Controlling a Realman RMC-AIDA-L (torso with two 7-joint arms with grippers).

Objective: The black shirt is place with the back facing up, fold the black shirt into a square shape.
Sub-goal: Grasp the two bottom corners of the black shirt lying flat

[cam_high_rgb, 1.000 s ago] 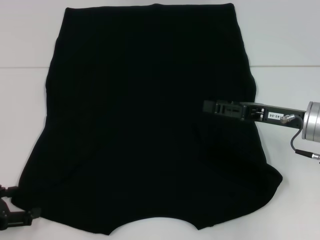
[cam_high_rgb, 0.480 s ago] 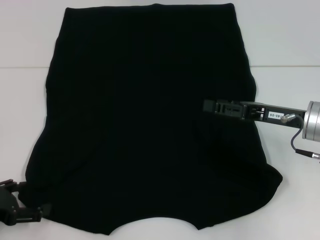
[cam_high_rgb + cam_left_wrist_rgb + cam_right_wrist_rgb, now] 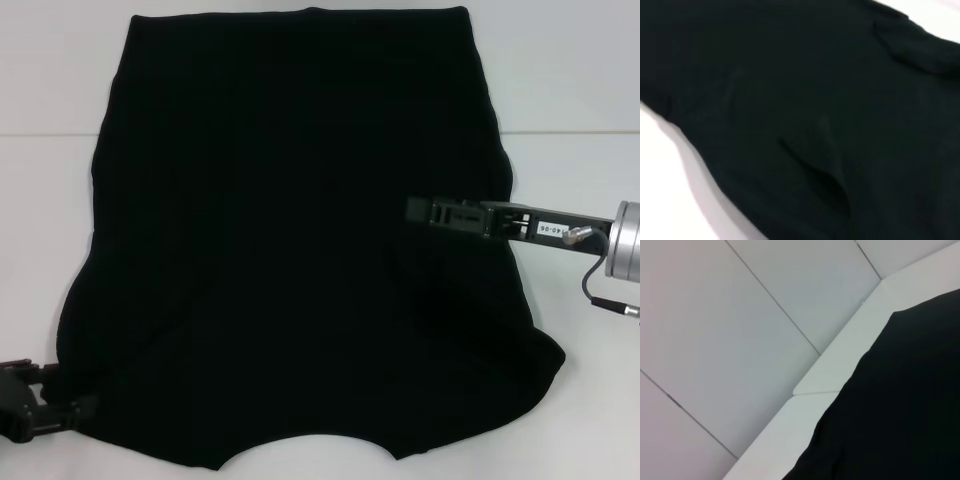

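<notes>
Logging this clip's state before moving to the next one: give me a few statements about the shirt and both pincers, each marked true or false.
1. The black shirt lies spread on a white table. True.
2. The right pincer reaches in over the shirt's right side. True.
3. The left pincer hovers above the shirt's middle. False: it sits at the shirt's near left corner.
4. The shirt is already folded into a small square. False: it lies wide open, neckline curve at the near edge.
5. A printed logo covers the shirt. False: the fabric is plain black.
</notes>
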